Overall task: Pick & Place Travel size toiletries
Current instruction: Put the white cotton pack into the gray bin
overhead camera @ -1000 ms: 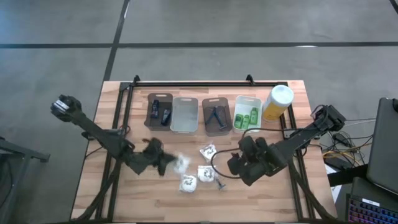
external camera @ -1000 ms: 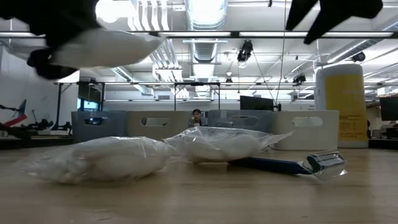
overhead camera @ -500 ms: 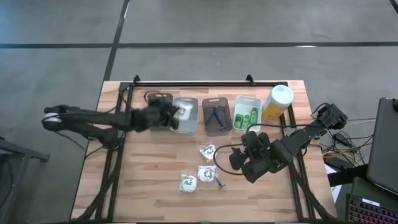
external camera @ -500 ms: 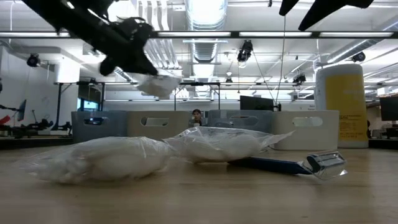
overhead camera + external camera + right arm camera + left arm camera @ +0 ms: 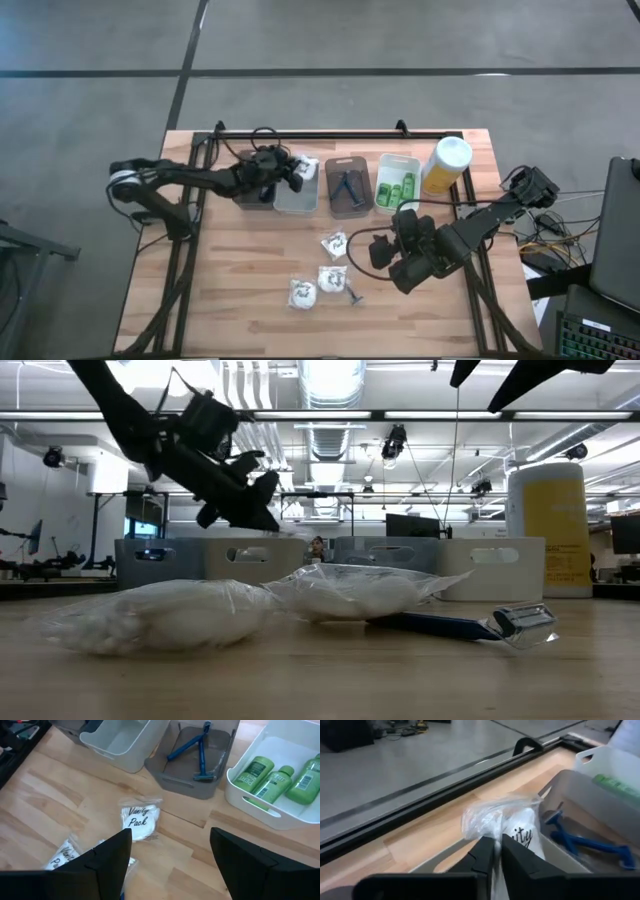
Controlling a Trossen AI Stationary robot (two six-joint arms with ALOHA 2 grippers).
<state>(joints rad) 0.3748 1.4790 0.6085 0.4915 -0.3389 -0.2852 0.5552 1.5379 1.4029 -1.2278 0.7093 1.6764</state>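
Observation:
My left gripper reaches from the table's left over the clear tray in the far row, shut on a white packet with dark print. My right gripper hovers open above the table's right half, nothing between its fingers. Three more white packets and a blue razor lie on the wood. Green bottles lie in the white tray, blue razors in the grey tray, and dark tubes in the dark tray. My left gripper pinches the packet's clear plastic edge between its two fingers. The fingers come from the table's left, slanting a little downward. The packet is lifted clear of the table and sticks out past the fingertips over the clear tray; whether it touches the tray I cannot tell.
A tall yellow bottle with a white cap stands at the far right, beside the white tray. A black rail runs along the table's far edge. Bare wood lies at the near left.
My left gripper has carried the white packet from the table's middle toward the far edge, then a little to the right, to above the clear tray. The arm has swung round and the wrist has rolled. The packet stays in the fingers.

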